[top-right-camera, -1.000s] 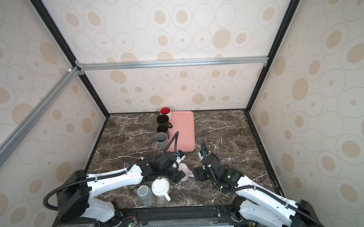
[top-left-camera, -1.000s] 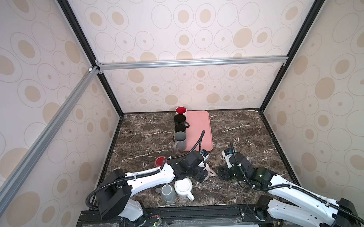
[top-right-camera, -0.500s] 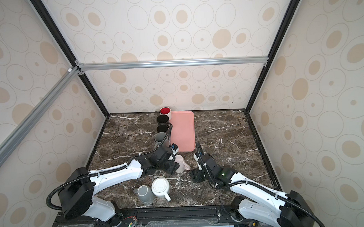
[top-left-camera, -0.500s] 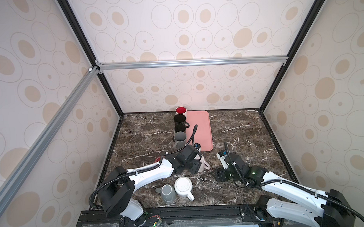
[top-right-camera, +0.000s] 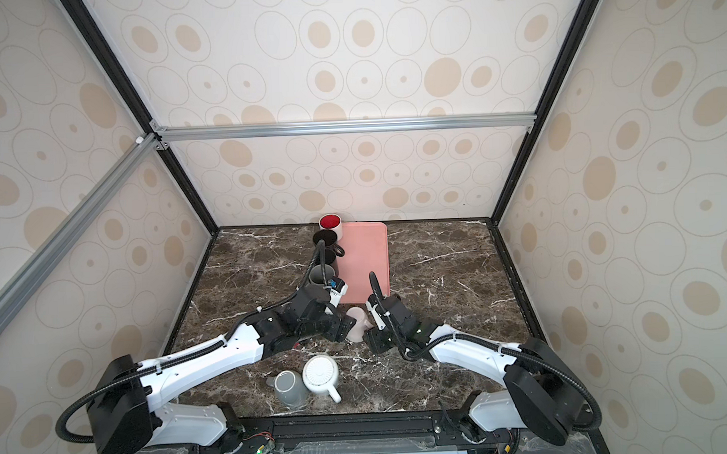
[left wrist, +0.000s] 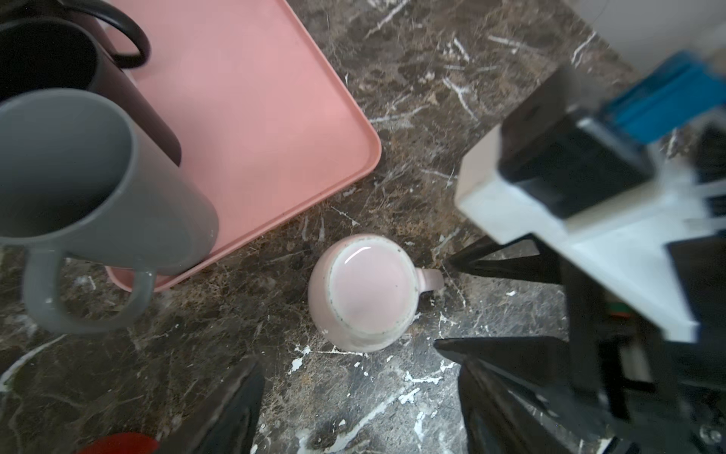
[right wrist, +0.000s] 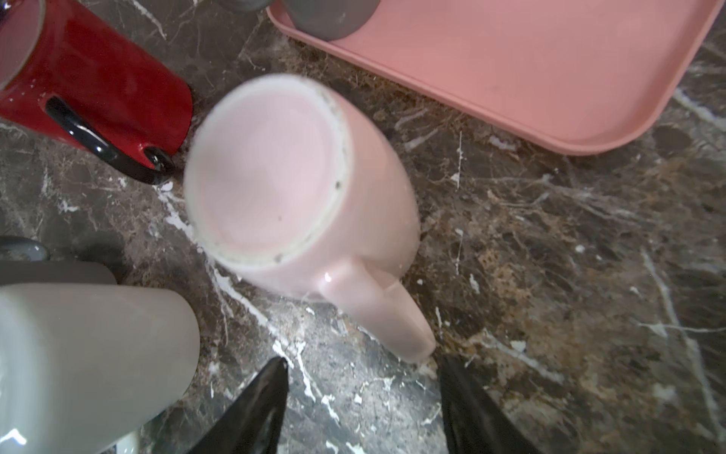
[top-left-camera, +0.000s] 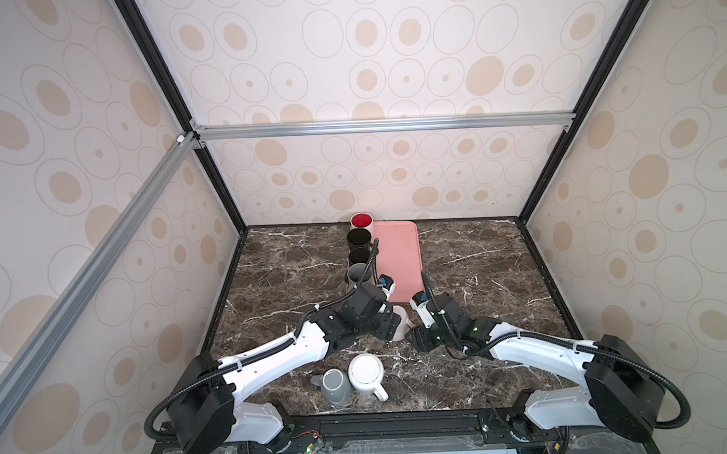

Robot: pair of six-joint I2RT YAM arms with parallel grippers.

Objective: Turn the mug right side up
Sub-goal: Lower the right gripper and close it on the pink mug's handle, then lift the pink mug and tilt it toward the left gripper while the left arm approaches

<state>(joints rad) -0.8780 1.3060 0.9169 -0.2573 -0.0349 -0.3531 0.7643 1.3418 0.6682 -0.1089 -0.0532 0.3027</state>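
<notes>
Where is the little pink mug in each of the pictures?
In a top view: pink mug low in the middle, upside down.
In a top view: pink mug low in the middle too.
Left wrist view: pink mug near the centre, bottom up.
Right wrist view: pink mug big, near the centre.
Shared landmark: pink tray, its corner close to the mug everywhere.

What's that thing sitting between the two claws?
Between left claw and right claw stands a pink mug, upside down; both top views show it.
</notes>
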